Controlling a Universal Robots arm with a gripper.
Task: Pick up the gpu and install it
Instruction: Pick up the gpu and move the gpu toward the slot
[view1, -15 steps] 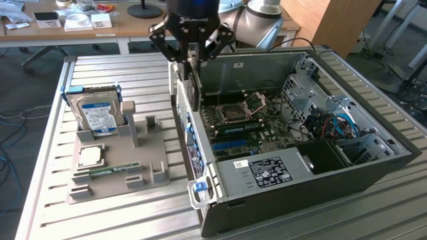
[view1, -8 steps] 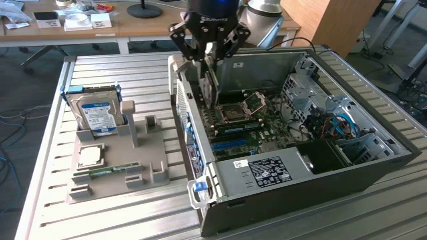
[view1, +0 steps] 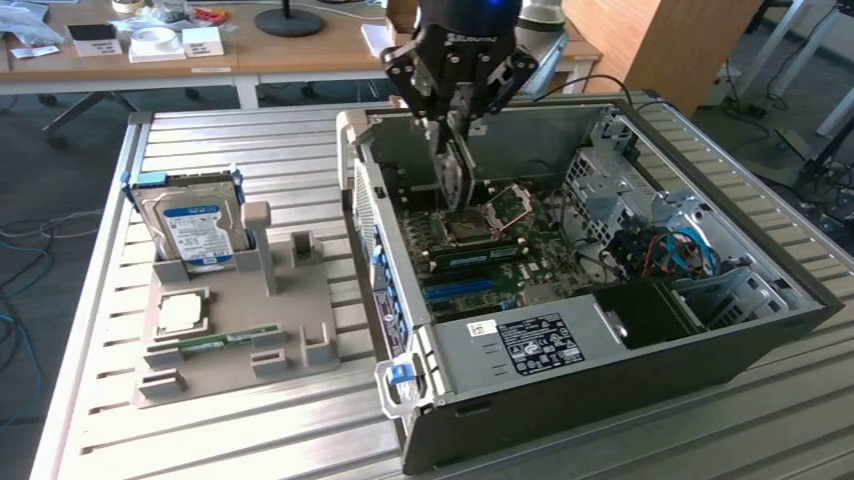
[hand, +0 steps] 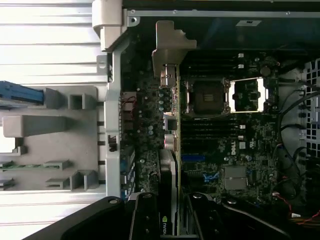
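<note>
Where the exterior view looks down on the bench (view1: 200, 440), the gripper (view1: 451, 112) is clamped on the upper edge of the gpu (view1: 454, 170), holding it upright and edge-down inside the open computer case (view1: 534, 400), presumably so its connector edge faces the motherboard (view1: 501, 250). Wrist view: card seen edge-on, metal bracket (hand: 167, 47) close to 1 case wall; seating in a slot cannot be judged.

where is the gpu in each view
Exterior view: the gpu hangs upright and edge-on from the hand, over the motherboard.
Wrist view: the gpu is a thin edge-on strip running from its grey bracket to the hand.
Shared landmark: the open cpu socket, close beside the card in both.
</note>
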